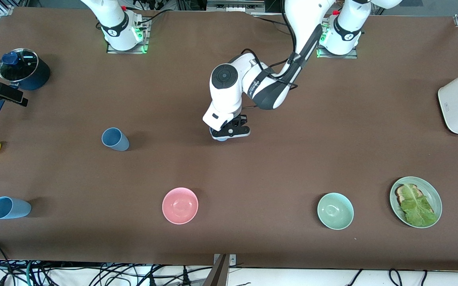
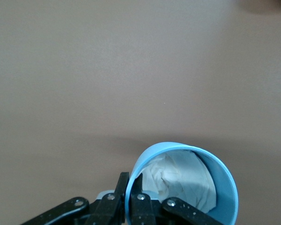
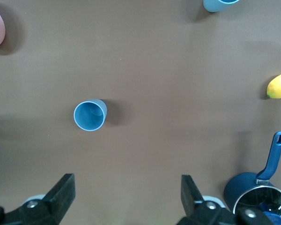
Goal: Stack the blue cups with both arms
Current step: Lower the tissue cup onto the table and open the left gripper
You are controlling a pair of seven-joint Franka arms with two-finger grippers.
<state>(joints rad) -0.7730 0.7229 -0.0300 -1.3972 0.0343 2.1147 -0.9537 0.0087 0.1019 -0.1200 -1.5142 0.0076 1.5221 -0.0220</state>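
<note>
Front, left claw (image 1: 230, 132): down at mid-tabletop (image 1: 332, 139), on the sky-blue cup (image 1: 222, 138), mostly hidden beneath it.
Front, slate-blue cup (image 1: 115, 139): upright, toward the right arm's end, likely the stacking target.
Left wrist: fingers (image 2: 139, 204) clamp the sky-blue cup's (image 2: 187, 185) rim, one inside, one outside; whitish lining visible.
Right wrist: right claw (image 3: 126, 197) spread wide, empty, high above the tabletop; slate-blue cup (image 3: 90, 115) in sight, probably awaiting pickup.
</note>
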